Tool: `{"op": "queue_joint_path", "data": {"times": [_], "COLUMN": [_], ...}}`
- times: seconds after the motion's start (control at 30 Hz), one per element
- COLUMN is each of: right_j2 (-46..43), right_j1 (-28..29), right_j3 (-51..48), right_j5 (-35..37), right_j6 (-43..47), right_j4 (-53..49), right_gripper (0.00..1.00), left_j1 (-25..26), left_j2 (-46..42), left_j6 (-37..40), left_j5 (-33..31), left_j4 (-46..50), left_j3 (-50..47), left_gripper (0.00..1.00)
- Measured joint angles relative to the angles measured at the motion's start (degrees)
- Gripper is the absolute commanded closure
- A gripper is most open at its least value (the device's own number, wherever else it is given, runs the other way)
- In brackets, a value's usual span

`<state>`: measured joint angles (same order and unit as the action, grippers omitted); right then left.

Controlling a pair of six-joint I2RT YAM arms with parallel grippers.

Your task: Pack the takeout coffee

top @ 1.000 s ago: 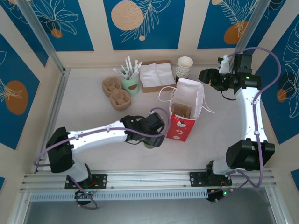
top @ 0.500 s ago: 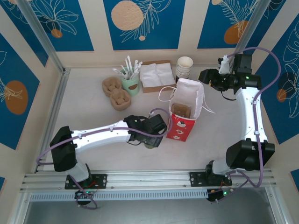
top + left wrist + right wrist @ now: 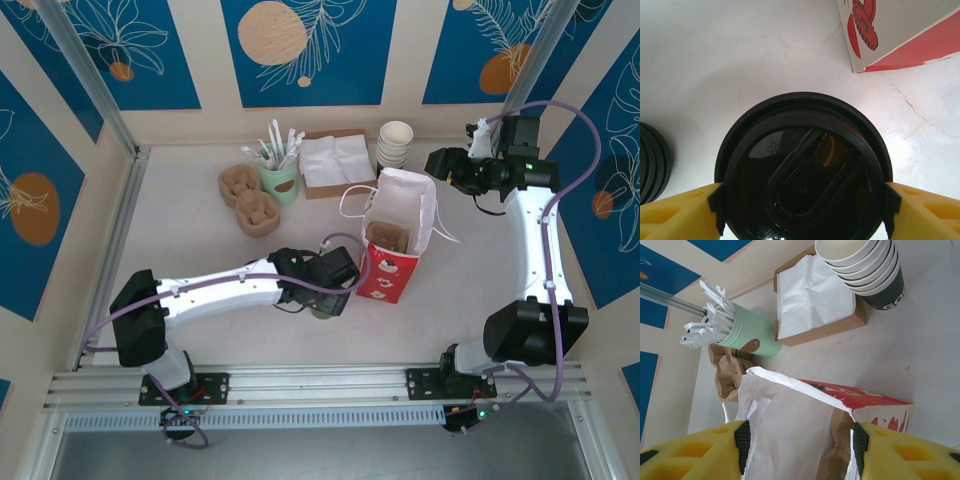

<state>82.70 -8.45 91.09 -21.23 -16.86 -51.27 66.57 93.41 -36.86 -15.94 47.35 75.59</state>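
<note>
**Spotter:** Where's your takeout coffee [image 3: 800, 185] sitting?

**Caller:** Low and centre in your left wrist view, standing on the white table [image 3: 715, 60]. You're looking straight down onto its round black lid, sip slot and all. On the overhead camera it's low in the middle of the frame, tucked under your left gripper [image 3: 800, 210], just left of the red bag [image 3: 392, 268].

**Spotter:** And the claw on it?

**Caller:** Your left gripper straddles the lid, with one yellow finger in each lower corner of the wrist view. The black pads are drawn right up to the rim on both sides. You've got no gap showing, but whether they're truly squeezing, I can't tell.

**Spotter:** Anything crowding the cup?

**Caller:** There's a stack of loose black lids [image 3: 652, 160] at the left edge, apart from it. The bag's red-and-white corner is in the upper right, near but not touching.

**Spotter:** Your right side?

**Caller:** Your right gripper [image 3: 799, 440] hangs above the bag with the jaws well apart and nothing pinched. The bag's open white mouth shows between the two yellow fingers at the bottom of that view. Above it, a stack of lidless cups [image 3: 865, 265] sits upper right. A napkin tray [image 3: 812, 295] is just left of them, and a mint-green holder [image 3: 747, 332] of wrapped sticks is further left.

**Spotter:** Bag upright?

**Caller:** Upright and open on the overhead, with a brown cardboard insert [image 3: 387, 238] visible inside.
</note>
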Motion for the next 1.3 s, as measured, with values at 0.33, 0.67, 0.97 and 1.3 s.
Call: {"op": "queue_joint_path", "data": {"times": [0.33, 0.67, 0.97, 1.3], "right_j2": [0.0, 0.0, 0.0, 0.0], "right_j1": [0.0, 0.0, 0.0, 0.0], "right_j3": [-0.02, -0.02, -0.09, -0.68], "right_j5": [-0.22, -0.68, -1.29, -1.31], "right_j6": [0.0, -0.02, -0.02, 0.0], "right_j4": [0.0, 0.0, -0.02, -0.02], "right_gripper": [0.41, 0.41, 0.41, 0.41], "left_j1": [0.0, 0.11, 0.11, 0.37], "left_j2": [0.28, 0.66, 0.96, 1.29], "left_j6": [-0.79, -2.05, -2.45, -3.17], "left_j5": [-0.22, -1.07, -1.55, -2.51], "left_j4": [-0.2, -0.61, -1.73, -2.86], "left_j3": [0.0, 0.0, -0.11, -0.44], "left_gripper": [0.19, 0.19, 0.15, 0.2]}}
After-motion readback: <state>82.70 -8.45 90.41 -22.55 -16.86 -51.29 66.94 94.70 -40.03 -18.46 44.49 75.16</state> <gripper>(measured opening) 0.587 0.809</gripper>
